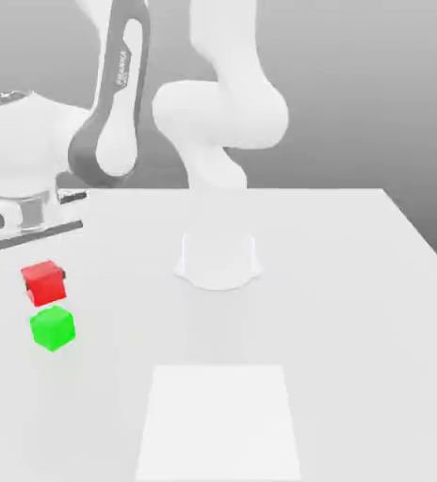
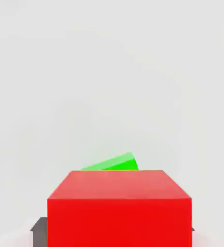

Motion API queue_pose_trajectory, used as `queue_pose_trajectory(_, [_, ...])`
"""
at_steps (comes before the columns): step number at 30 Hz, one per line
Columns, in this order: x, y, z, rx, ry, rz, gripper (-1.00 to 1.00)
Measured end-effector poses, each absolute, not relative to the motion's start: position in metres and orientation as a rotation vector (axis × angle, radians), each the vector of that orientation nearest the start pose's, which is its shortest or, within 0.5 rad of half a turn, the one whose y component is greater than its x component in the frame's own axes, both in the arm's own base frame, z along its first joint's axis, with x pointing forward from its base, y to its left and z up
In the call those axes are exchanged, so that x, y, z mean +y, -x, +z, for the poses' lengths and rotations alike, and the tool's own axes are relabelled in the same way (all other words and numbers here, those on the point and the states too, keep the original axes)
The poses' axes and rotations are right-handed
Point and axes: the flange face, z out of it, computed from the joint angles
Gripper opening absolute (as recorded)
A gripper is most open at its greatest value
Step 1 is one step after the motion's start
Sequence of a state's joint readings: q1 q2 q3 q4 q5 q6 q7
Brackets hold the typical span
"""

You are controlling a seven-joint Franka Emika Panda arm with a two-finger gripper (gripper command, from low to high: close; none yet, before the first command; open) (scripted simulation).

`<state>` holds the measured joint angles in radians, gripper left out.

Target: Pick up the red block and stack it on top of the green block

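Observation:
The red block (image 1: 43,283) hangs just above the table at the exterior view's left, gripped by my gripper (image 1: 44,279), which is shut on it. The white hand (image 1: 23,202) sits directly over it. Right below the red block, set slightly toward the exterior view's right, the green block (image 1: 52,328) rests on the table. I cannot tell whether the two cubes touch. In the hand view the red block (image 2: 119,210) is close up, with a dark fingertip (image 2: 38,226) at its side, and a sliver of the green block (image 2: 115,163) peeks out past it.
The arm's white base (image 1: 218,259) stands mid-table. A slightly brighter white square (image 1: 219,424) lies flat near the front edge. The white table (image 1: 354,311) stretches out toward the exterior view's right.

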<state>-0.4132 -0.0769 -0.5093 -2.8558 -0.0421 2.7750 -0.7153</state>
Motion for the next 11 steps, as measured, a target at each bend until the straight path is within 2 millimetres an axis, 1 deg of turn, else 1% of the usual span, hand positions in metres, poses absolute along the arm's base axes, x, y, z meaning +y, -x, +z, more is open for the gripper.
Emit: queue_pose_trajectory(11, [-0.281, -0.219, 0.184, 0.259, 3.117, -0.002, -1.0])
